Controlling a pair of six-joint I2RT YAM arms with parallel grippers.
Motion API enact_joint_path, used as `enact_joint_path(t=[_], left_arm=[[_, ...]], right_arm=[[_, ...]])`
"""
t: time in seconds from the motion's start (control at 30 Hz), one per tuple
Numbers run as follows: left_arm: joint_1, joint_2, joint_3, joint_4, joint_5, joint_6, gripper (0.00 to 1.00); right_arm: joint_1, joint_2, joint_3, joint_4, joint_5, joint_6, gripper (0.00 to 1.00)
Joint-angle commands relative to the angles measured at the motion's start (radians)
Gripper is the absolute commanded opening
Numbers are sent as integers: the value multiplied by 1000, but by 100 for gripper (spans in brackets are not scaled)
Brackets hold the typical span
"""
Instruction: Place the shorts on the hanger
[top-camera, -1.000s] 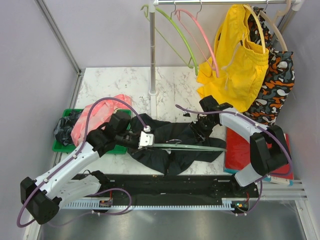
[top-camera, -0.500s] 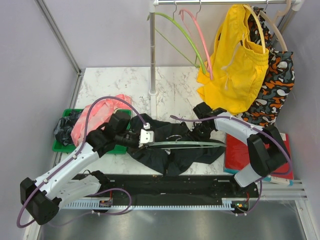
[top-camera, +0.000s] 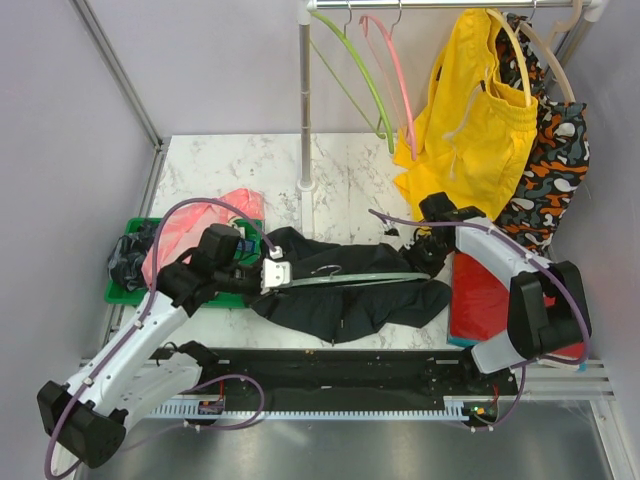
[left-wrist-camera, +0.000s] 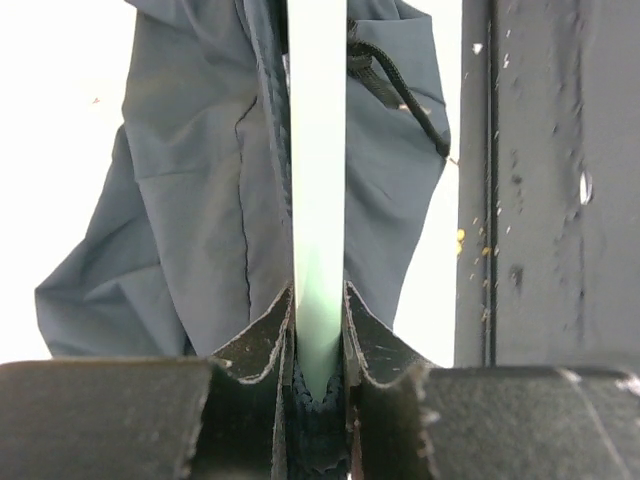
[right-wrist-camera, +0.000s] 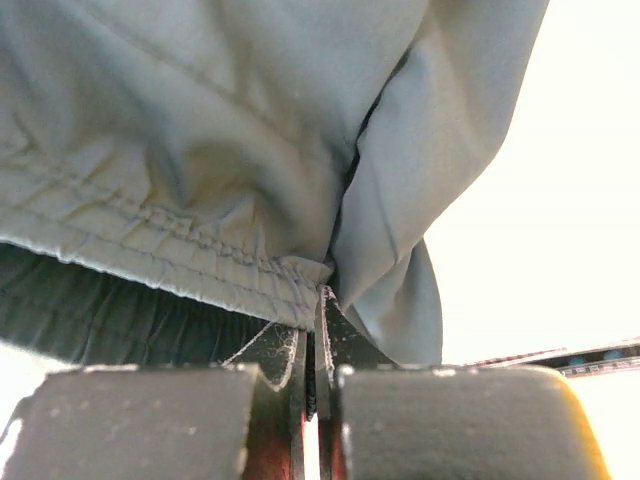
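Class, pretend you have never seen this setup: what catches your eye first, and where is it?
Bright yellow fabric shorts hang from the metal rail, top right. Large black fabric shorts sprawl across the white marble table, a thin pale teal plastic hanger lying across them. The left gripper clamps the hanger's left end; the right gripper pinches the shorts' right edge.

From here I see both arms matching: white links, black joint housings, a purple cable (top-camera: 200, 203) looped off each. Left arm (top-camera: 130, 350) and right arm (top-camera: 490, 248) bolt onto the black base rail (top-camera: 340, 372). Left gripper (top-camera: 288, 277) carries a white block; fingers (left-wrist-camera: 255, 345) black, jagged-edged.
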Motion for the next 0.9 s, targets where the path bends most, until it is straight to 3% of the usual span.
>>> enact_joint_path(t=[0.0, 0.33, 0.7, 0.83, 0.87], left_arm=[[54, -60, 46, -183, -39, 145, 2], [89, -47, 12, -198, -185, 151, 2], [66, 185, 141, -119, -162, 84, 2], [-20, 263, 181, -59, -174, 13, 2], [-49, 272, 185, -30, -173, 0, 2]], right_arm=[[-81, -44, 13, -76, 147, -111, 0], [-195, -82, 62, -160, 107, -199, 0], [-176, -125, 245, -311, -25, -198, 0], [-123, -128, 283, -331, -62, -170, 12], [-100, -128, 289, -337, -65, -164, 29]])
